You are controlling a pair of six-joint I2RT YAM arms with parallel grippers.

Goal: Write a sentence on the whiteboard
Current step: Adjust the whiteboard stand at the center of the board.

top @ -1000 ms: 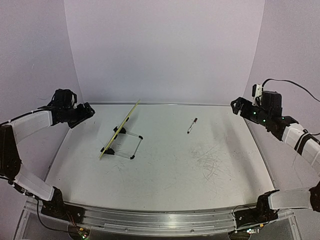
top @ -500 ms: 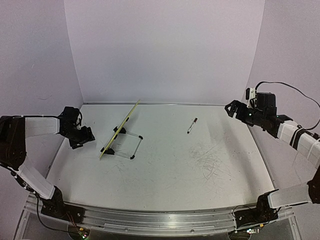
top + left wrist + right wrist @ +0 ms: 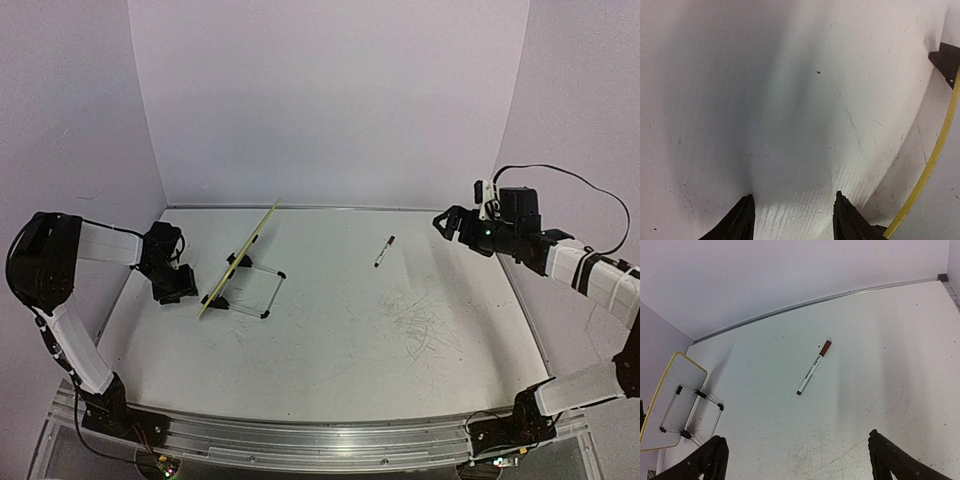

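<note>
Left gripper (image 3: 181, 291) low over the tabletop (image 3: 330, 345), fingers apart, nothing between them. The whiteboard (image 3: 242, 255) leans tilted on its wire stand (image 3: 262, 292) just to its right. Right gripper (image 3: 795, 437) spread wide and empty, marker (image 3: 813, 367) lying out ahead of it.

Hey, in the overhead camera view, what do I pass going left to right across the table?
The left jaws, whiteboard, marker, right jaws; grey scribbles overlap those sideways, so skipped.
</note>
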